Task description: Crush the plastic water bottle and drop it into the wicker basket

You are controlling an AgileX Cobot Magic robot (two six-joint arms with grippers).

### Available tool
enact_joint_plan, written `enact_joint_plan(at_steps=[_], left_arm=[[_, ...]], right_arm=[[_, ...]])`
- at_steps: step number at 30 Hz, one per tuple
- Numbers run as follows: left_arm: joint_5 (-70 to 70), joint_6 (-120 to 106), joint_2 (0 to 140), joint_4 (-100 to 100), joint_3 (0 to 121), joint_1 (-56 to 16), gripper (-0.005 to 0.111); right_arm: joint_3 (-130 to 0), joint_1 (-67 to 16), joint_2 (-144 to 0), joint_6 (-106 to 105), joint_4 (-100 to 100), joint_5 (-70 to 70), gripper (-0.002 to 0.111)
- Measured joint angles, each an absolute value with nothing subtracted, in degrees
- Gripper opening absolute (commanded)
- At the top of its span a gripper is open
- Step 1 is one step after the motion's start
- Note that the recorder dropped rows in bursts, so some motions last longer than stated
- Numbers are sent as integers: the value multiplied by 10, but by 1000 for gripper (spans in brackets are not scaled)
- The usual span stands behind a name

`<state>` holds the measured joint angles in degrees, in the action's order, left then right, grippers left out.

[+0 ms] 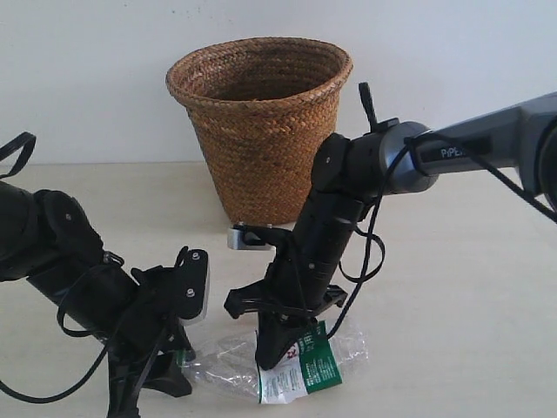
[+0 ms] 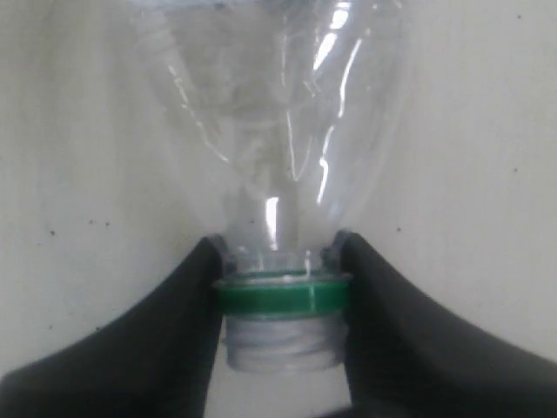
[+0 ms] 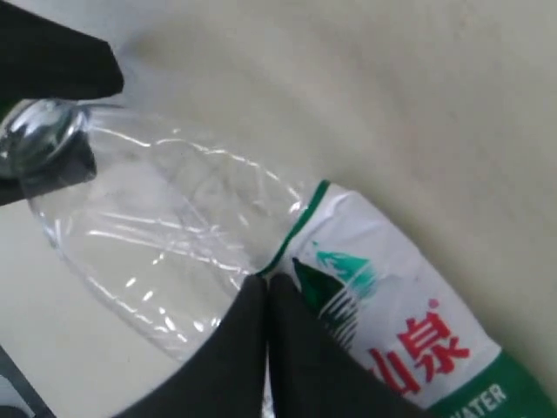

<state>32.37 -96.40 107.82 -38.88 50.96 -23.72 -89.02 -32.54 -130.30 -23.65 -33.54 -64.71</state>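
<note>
At the near side of the table (image 1: 470, 287), in front of the basket (image 1: 261, 148), the bottle (image 1: 318, 367) lies flat. Your left gripper (image 2: 280, 261) clamps its neck (image 2: 280, 344). Your right gripper (image 3: 265, 294), fingers pressed together, bears down at the label (image 3: 392, 296) edge. Push off-centre and the slick plastic may squirt sideways or twist free.

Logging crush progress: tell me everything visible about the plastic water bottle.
The plastic water bottle is clear, with a green-and-white label, red characters and a green neck ring; the threads show no cap. It lies creased on the table, apart from the wicker basket. The left gripper clamps its neck; the right gripper, fingertips closed, presses at the label edge.
</note>
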Motion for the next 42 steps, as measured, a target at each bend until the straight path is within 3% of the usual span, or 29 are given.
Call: enact_joint_plan(at_steps=[11, 30, 42], left_arm=[[325, -960, 1078, -390, 510, -238, 4], [325, -956, 1078, -401, 510, -241, 4], [325, -956, 1078, -401, 510, -241, 4]], right_arm=[[-921, -321, -1310, -209, -322, -688, 0], [-908, -309, -1176, -220, -230, -696, 0], [-850, -309, -1176, -221, -186, -674, 0]])
